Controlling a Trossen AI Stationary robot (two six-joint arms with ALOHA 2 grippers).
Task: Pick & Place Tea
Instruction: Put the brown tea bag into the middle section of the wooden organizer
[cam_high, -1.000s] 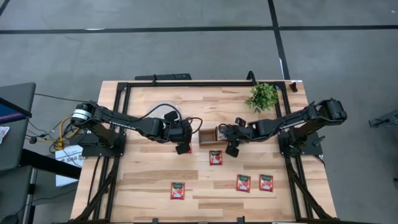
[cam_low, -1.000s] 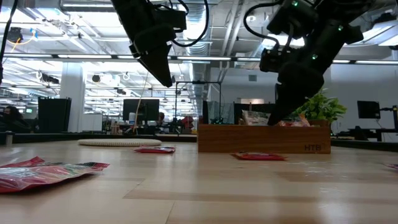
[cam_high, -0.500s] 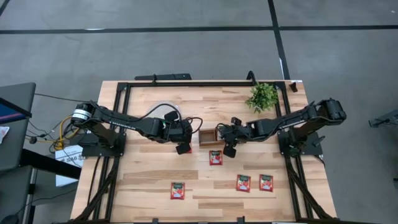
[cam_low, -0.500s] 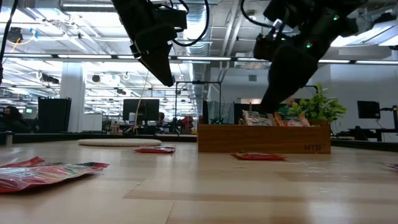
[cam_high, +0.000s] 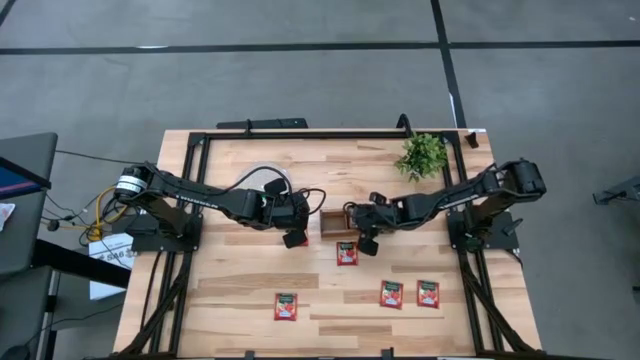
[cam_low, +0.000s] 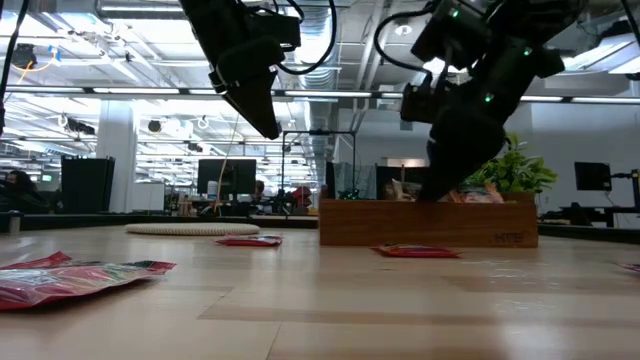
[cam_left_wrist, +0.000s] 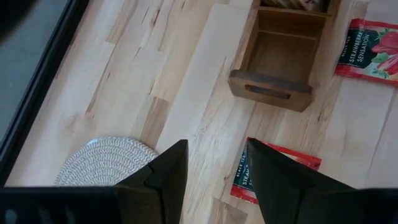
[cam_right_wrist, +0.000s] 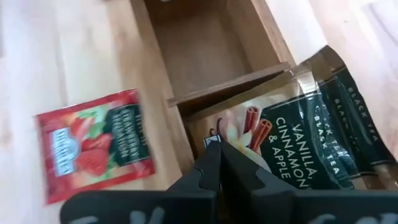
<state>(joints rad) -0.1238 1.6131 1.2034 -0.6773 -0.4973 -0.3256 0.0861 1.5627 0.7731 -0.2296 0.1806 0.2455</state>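
A: Why is the right pincer (cam_right_wrist: 217, 163) clenched over the wooden tray (cam_right_wrist: 163, 79)?

B: It looks to be tucking a vanilla sachet (cam_right_wrist: 308, 146) into a compartment. The left pincer (cam_left_wrist: 214, 171) hangs released above a red sachet (cam_left_wrist: 270, 177) on the counter (cam_high: 240, 300), likely next.

I note open-plan office-lab: ceiling strip lights (cam_low: 90, 90), exposed ducts (cam_low: 345, 40), monitors (cam_low: 225, 178) on desks behind table (cam_low: 330, 300).

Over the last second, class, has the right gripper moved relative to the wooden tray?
Yes. In the high view the right gripper has shifted toward the left arm's side, along the wooden tray, closer to its middle.
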